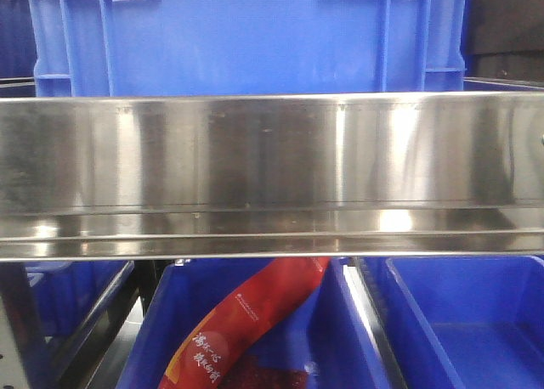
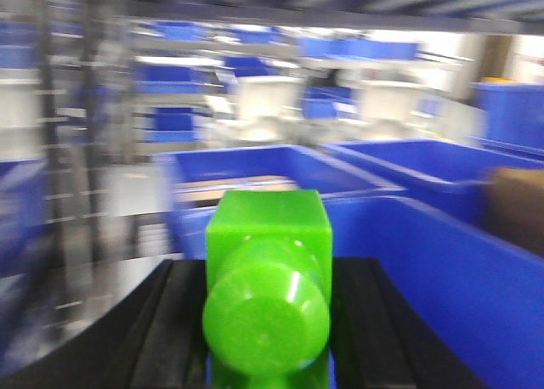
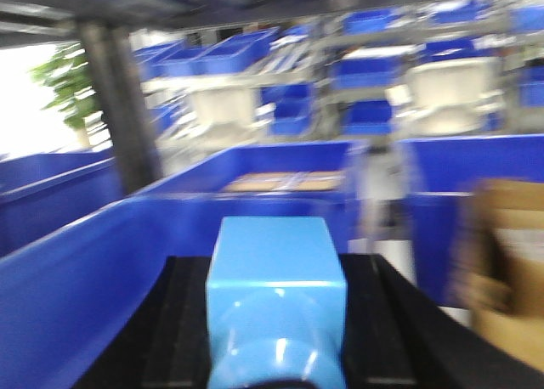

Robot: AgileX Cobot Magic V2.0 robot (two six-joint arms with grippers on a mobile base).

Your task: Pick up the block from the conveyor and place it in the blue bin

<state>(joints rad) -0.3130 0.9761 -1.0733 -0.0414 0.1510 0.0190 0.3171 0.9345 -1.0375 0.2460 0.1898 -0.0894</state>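
A bright green block (image 2: 268, 228) with a round knob facing the camera sits between the black fingers (image 2: 170, 321) of my left gripper (image 2: 268, 321), which is shut on it. A blue bin wall (image 2: 442, 262) runs just to its right. My right gripper (image 3: 276, 321) is shut on a light blue block (image 3: 276, 245) of the same shape, held between its black fingers (image 3: 382, 321). A blue bin wall (image 3: 76, 270) runs along its left. Both wrist views are blurred. The conveyor is out of view.
A wide polished steel rail (image 1: 272, 177) crosses the front view, with a blue crate (image 1: 255, 32) behind it. Below stand blue bins (image 1: 476, 321), one holding a red packet (image 1: 246, 321). A cardboard box (image 3: 510, 270) and a dark post (image 3: 119, 117) flank the right arm.
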